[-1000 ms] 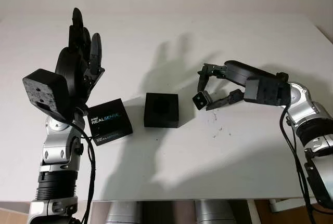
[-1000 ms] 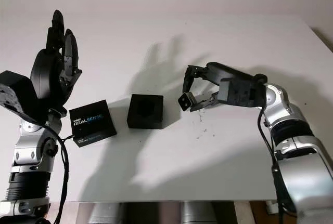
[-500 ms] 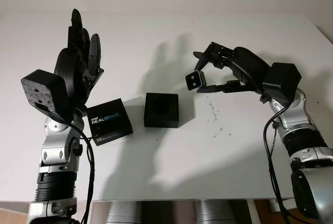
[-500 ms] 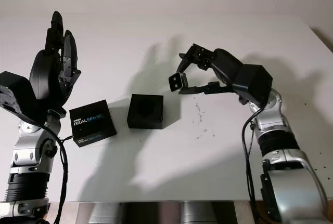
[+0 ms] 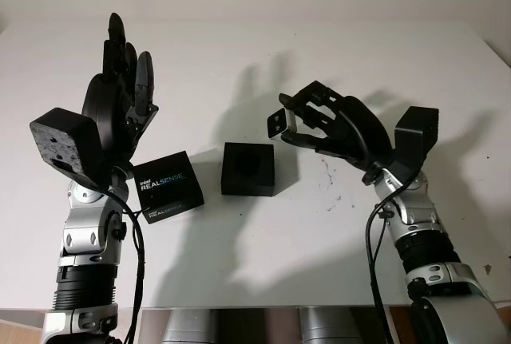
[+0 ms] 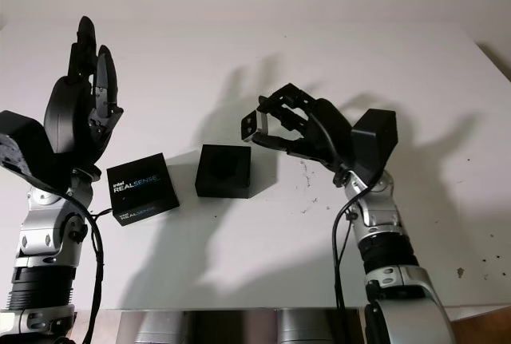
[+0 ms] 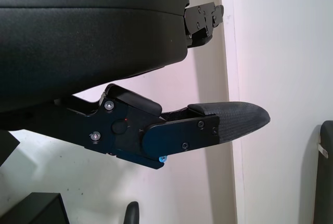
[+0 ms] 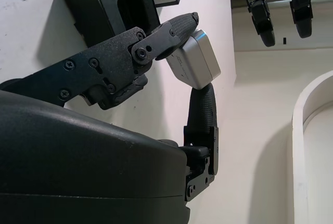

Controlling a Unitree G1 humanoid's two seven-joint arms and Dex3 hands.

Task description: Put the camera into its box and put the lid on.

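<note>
Since a moment ago the right hand [image 5: 307,120] has swung from the right side of the frame toward the centre, carrying the camera [image 5: 276,124] with it, so that the camera now hangs in the air just right of and above the box [image 5: 248,169]. The fingers are curled in a pinch around the small silver camera, holding it between fingertips well clear of the white worktop [image 5: 263,240].

The box sits open at the centre of the frame, its dark recess facing up. Its lid [image 5: 167,186], printed with white lettering, lies on the worktop to the left of the box, a small gap between them.

The left hand [image 5: 120,81] is open and raised upright at the upper left of the frame, above the lid and touching nothing.

The right wrist view shows what the head views do not: one fingertip [image 8: 182,26] presses on the camera's [image 8: 195,60] rounded metal casing from one side and another finger meets it from the opposite side, with the box [image 8: 112,8] beyond.
</note>
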